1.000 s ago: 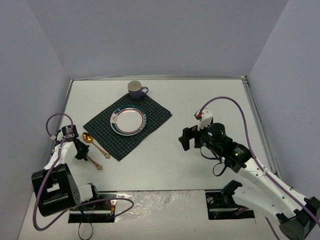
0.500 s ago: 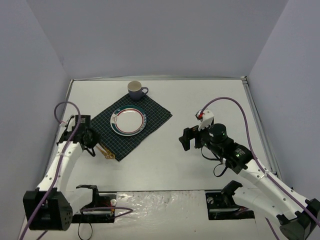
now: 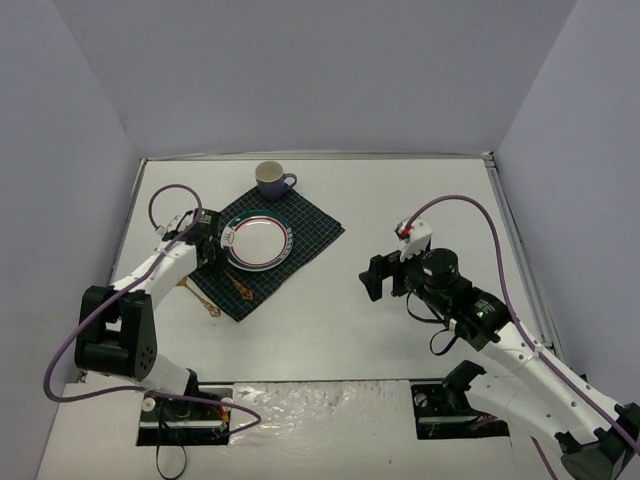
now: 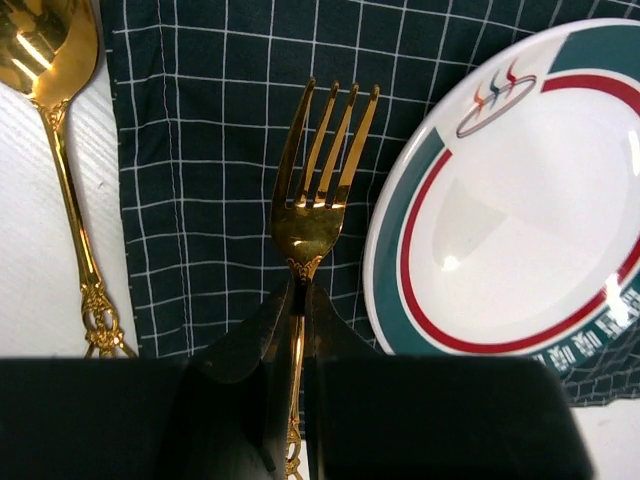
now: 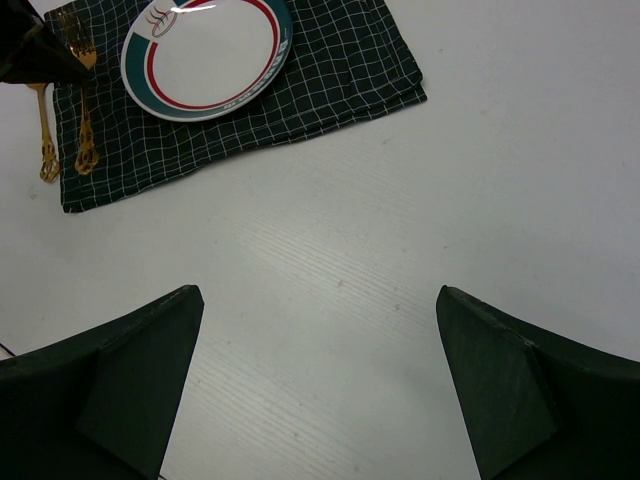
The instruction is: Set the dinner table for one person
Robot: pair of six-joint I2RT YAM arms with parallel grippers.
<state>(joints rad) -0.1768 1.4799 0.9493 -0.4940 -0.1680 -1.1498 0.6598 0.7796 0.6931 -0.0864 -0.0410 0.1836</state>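
My left gripper (image 3: pixel 209 257) is shut on the neck of a gold fork (image 4: pixel 320 190), its jaws pinching it (image 4: pixel 297 290). The fork (image 3: pixel 238 287) lies over the dark green checked cloth (image 3: pixel 305 232), just left of the white plate (image 3: pixel 258 241) with its red and green rim (image 4: pixel 530 200). A gold spoon (image 4: pixel 50 60) lies on the white dinner table (image 3: pixel 420 190) beside the cloth's left edge. My right gripper (image 3: pixel 373 279) is open and empty (image 5: pixel 320 340) above bare tabletop right of the cloth.
A lavender cup (image 3: pixel 270 178) stands on the table behind the cloth, handle to the right. Grey walls close in the table at the back and both sides. The right wrist view shows the plate (image 5: pixel 205 50), fork (image 5: pixel 85 150) and spoon (image 5: pixel 45 140) far off.
My left arm has swung from the table's left edge over to the cloth, carrying the fork to the plate's left side. The spoon stayed put. The right arm has barely moved.
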